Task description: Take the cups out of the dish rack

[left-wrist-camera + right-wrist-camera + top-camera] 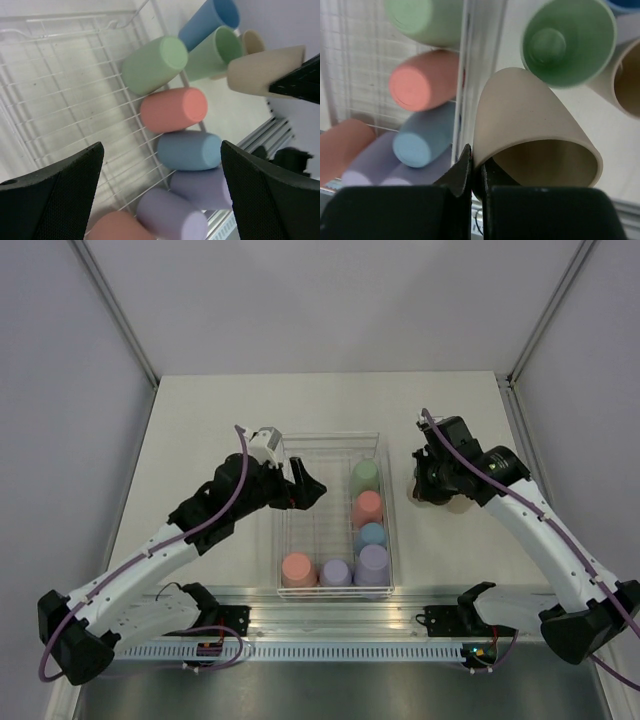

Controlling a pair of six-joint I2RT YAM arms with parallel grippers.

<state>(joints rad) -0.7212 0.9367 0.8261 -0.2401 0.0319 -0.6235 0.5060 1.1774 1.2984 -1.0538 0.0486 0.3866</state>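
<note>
The white wire dish rack [330, 436] holds several cups standing upside down along its right side and near end: green [366, 476], salmon [367, 507], blue [371, 536], two lavender [372, 563] and another salmon [298, 568]. My left gripper [308, 485] hovers open over the rack's bare left half, and nothing sits between its fingers [50, 195]. Just right of the rack, my right gripper [476, 170] is shut on the rim of a tilted beige cup [530, 120], held above the table.
On the table right of the rack stand a green cup [568, 42], a second beige cup [625, 80] and a blue cup [210, 22], all mouth up, close to the held cup. A metal rail [330, 600] runs along the near edge.
</note>
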